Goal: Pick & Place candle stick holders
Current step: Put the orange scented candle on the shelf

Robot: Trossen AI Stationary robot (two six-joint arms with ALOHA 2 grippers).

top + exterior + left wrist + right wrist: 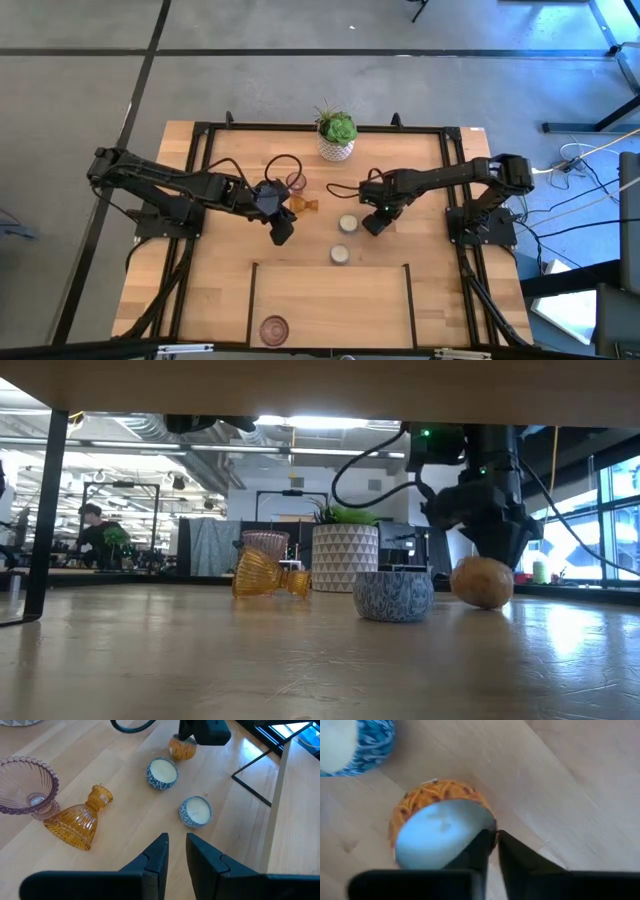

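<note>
Grippers over mid-desk, candle holders scattered between them.
Right gripper (492, 840) stood nearly closed, fingertips on either side of an orange-patterned holder's (440, 827) rim; left gripper (176, 845) hovered slightly parted and empty near the tipped amber holder (77, 820), pink glass holder (27, 782) and two blue-patterned holders (161, 772).

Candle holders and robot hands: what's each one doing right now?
Amber holder: lying on its side.
Pink holder: upright beside it.
Near blue candle: upright.
Far blue candle: upright.
Orange holder: rim pinched by right gripper.
Left gripper: slightly open, empty.
Front pink holder: standing alone.
Plant: upright.
</note>
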